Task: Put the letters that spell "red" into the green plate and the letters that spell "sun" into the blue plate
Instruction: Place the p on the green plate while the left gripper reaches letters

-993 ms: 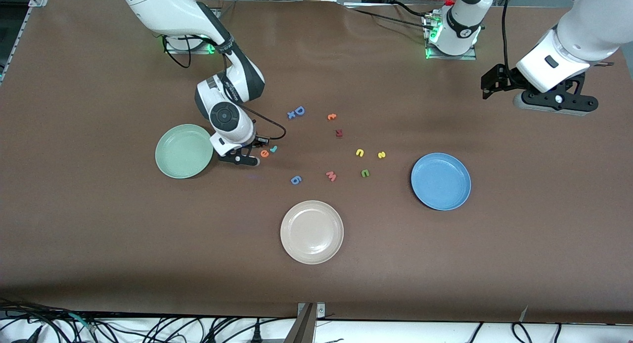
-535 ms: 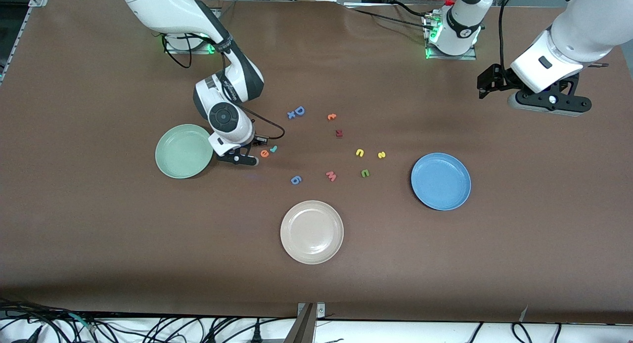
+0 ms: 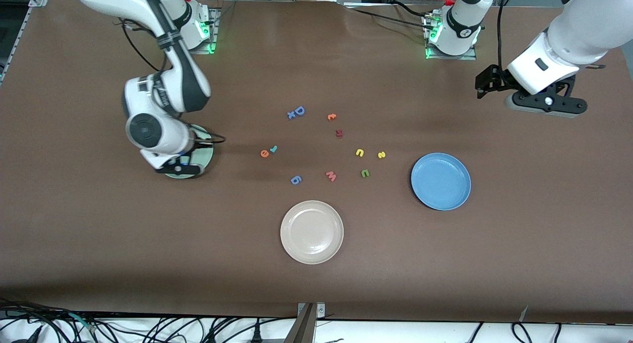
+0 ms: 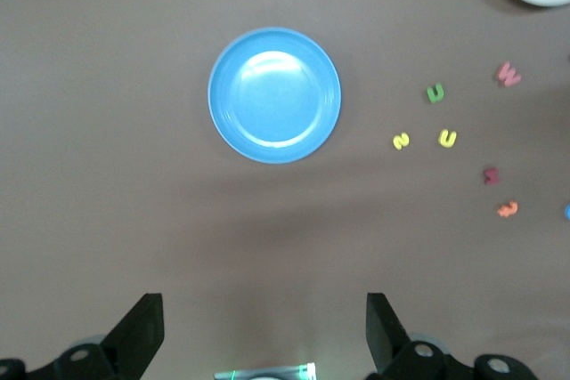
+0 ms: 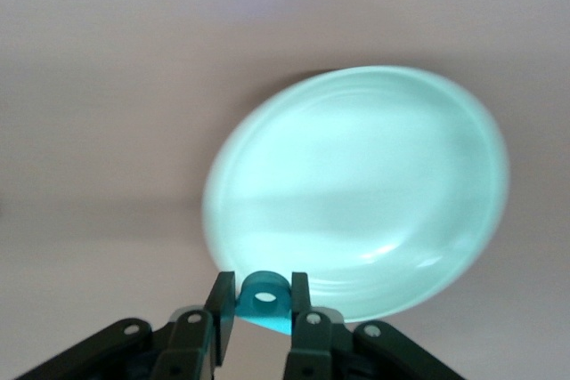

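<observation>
My right gripper hangs over the pale green plate, shut on the teal "d", which stands above the plate's rim. The orange "e" and small teal "r" lie together on the table between the green plate and the other letters. Close to the blue plate lie the yellow "s", the yellow arch and the olive-green arch. My left gripper waits open and empty, high over the left arm's end of the table.
A beige plate sits nearest the front camera. Other loose letters lie mid-table: a big blue "D", a small orange one, a dark red one, a pink "w" and a blue one.
My right gripper has left the spot beside the "e" and "r" and swung over the green plate, carrying the teal "d". The left arm only drifted slightly.
</observation>
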{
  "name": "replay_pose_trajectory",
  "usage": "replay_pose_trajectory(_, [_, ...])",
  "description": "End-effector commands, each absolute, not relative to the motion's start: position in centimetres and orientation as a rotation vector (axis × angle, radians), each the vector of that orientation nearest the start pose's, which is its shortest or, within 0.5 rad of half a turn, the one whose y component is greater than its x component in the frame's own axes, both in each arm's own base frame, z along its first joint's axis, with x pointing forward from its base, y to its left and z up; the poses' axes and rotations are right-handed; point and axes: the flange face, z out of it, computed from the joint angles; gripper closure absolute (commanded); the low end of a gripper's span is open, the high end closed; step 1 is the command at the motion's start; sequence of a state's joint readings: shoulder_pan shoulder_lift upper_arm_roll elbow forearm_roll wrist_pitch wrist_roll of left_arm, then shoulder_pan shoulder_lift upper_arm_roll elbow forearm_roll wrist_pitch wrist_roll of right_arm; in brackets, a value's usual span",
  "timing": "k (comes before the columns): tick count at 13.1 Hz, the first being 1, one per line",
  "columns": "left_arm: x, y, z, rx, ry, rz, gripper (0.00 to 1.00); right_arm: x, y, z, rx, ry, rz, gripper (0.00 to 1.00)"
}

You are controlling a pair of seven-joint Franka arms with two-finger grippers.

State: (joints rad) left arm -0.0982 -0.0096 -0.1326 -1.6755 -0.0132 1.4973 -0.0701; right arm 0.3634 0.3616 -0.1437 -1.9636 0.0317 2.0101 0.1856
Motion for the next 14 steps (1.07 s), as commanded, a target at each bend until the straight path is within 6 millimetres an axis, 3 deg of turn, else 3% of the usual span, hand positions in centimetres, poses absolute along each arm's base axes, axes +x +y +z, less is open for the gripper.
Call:
replay_pose_trajectory(1, [52.6,-17.5,53.4,-3.059,0.362,0.424,0.00,56.1,8.0,25.7,-3.159,-0.141,0.560,0.77])
replay_pose_trajectory(4, [54.9,-18.5,51.9,-3.090,0.372,0.454,0.00,55.8,6.8,22.9,-3.157,-0.132,0.621,0.76])
replay_pose_trajectory(6, [55.7,-20.1,49.7,-3.099,0.381,0.440,0.00,55.4,6.6,20.8,-3.156,-0.128,0.679,0.72])
replay_pose_trajectory(9, [57.2,-23.2,44.6,-3.097,0.443,0.441,0.00,54.9,6.3,19.0,-3.153,-0.125,0.730,0.70])
replay_pose_trajectory(14, [57.5,-27.6,37.6,-3.097,0.501,0.451,0.00,55.0,6.0,18.8,-3.153,-0.115,0.730,0.41])
